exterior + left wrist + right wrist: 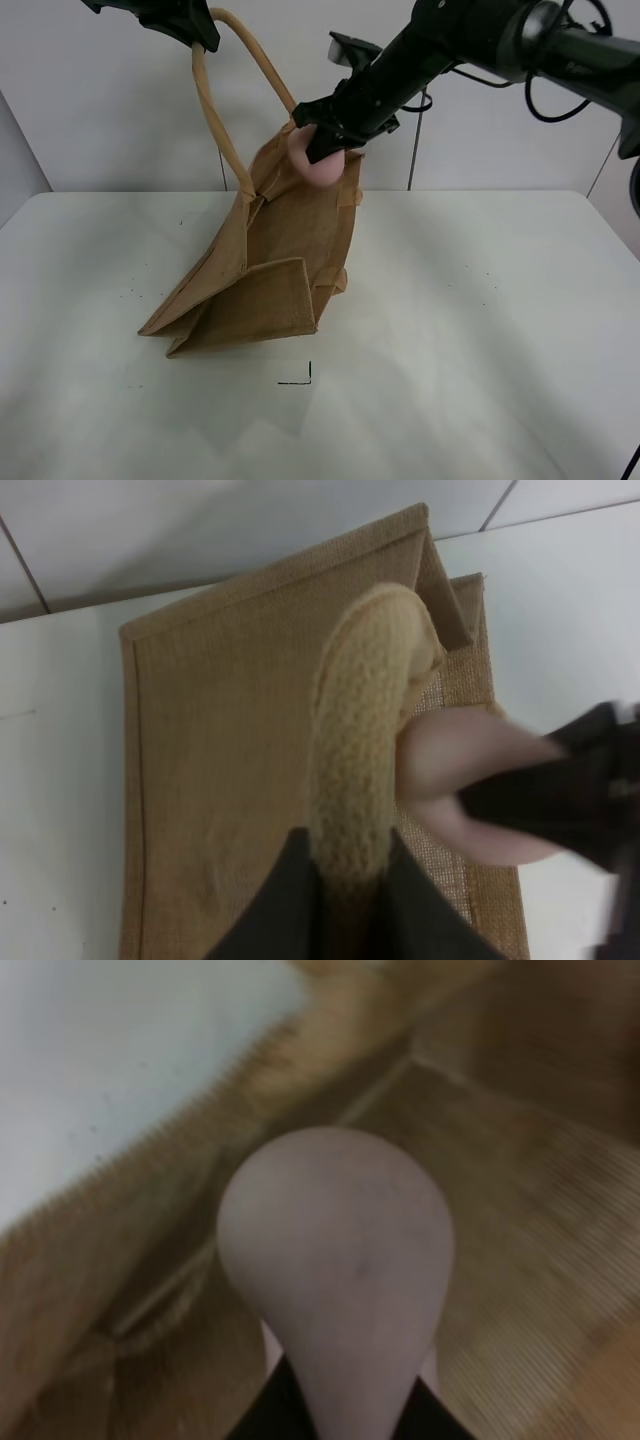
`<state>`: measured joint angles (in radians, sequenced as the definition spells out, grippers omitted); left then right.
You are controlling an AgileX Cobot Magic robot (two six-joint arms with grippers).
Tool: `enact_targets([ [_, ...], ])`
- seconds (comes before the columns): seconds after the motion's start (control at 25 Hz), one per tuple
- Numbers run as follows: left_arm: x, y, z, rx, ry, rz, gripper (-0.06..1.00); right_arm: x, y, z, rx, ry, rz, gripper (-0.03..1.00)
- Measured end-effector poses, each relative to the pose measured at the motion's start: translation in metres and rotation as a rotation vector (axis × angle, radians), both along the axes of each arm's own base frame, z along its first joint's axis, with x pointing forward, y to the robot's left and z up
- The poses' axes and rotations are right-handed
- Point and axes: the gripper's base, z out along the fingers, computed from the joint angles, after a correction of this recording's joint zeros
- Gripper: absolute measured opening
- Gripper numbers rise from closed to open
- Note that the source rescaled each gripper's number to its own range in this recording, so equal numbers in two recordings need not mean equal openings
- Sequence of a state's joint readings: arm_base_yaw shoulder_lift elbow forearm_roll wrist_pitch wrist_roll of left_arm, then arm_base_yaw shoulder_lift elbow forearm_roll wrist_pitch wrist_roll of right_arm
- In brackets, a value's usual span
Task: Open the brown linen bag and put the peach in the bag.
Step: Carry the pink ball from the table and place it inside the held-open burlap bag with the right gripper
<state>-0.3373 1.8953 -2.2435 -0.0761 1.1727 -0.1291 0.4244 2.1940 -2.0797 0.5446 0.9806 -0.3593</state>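
The brown linen bag (270, 270) stands tilted on the white table, its mouth pulled up and open. My left gripper (200, 30) is shut on one tan loop handle (360, 760) high above the bag, holding it taut. The pink peach (318, 160) hangs at the bag's upper rim, held by my right gripper (330, 135), which is shut on it. In the right wrist view the peach (335, 1260) fills the middle, with the bag's woven inside (530, 1210) behind it. In the left wrist view the peach (470, 780) shows beside the handle.
The white table (480, 330) spreads around the bag, with a small black corner mark (300, 378) in front of it. A thin dark seam runs down the pale wall, and cables hang along the right arm.
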Motion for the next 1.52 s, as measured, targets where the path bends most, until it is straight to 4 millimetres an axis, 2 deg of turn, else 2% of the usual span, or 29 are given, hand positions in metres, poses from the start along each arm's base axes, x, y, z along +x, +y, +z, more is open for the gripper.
enact_targets([
  [0.2, 0.0, 0.0, 0.0, 0.0, 0.0, 0.0, 0.0, 0.007, 0.026, -0.054, -0.023, 0.055, 0.013, 0.0],
  [0.36, 0.0, 0.0, 0.0, 0.0, 0.0, 0.0, 0.0, 0.011, 0.034, -0.088, -0.019, 0.109, 0.024, 0.0],
  [0.48, 0.0, 0.0, 0.0, 0.001, 0.0, 0.0, 0.0, 0.012, 0.038, -0.097, 0.011, 0.117, 0.041, 0.0],
  [1.04, 0.0, 0.0, 0.0, 0.001, 0.0, 0.0, 0.0, 0.014, 0.042, -0.096, 0.024, 0.045, 0.076, 0.01],
  [1.08, 0.0, 0.0, 0.0, 0.001, 0.0, 0.0, 0.0, 0.014, 0.042, -0.095, 0.024, 0.044, 0.075, 0.05],
  [1.12, 0.0, 0.0, 0.0, 0.001, 0.0, 0.0, 0.0, 0.014, 0.042, -0.095, 0.024, 0.044, 0.075, 0.14],
  [1.2, 0.0, 0.0, 0.0, 0.001, 0.0, 0.0, 0.0, 0.014, 0.042, -0.095, 0.024, 0.043, 0.074, 0.45],
  [1.24, 0.0, 0.0, 0.0, 0.001, 0.0, 0.0, 0.0, 0.014, 0.042, -0.095, 0.024, 0.043, 0.074, 0.66],
  [1.28, 0.0, 0.0, 0.0, 0.001, 0.0, 0.0, 0.0, 0.014, 0.042, -0.095, 0.024, 0.043, 0.074, 0.8],
  [1.36, 0.0, 0.0, 0.0, 0.001, 0.0, 0.0, 0.0, 0.014, 0.042, -0.095, 0.024, 0.044, 0.075, 0.92],
  [1.52, 0.0, 0.0, 0.0, 0.0, -0.001, 0.0, 0.0, 0.008, 0.038, -0.081, -0.01, 0.041, 0.109, 0.99],
])
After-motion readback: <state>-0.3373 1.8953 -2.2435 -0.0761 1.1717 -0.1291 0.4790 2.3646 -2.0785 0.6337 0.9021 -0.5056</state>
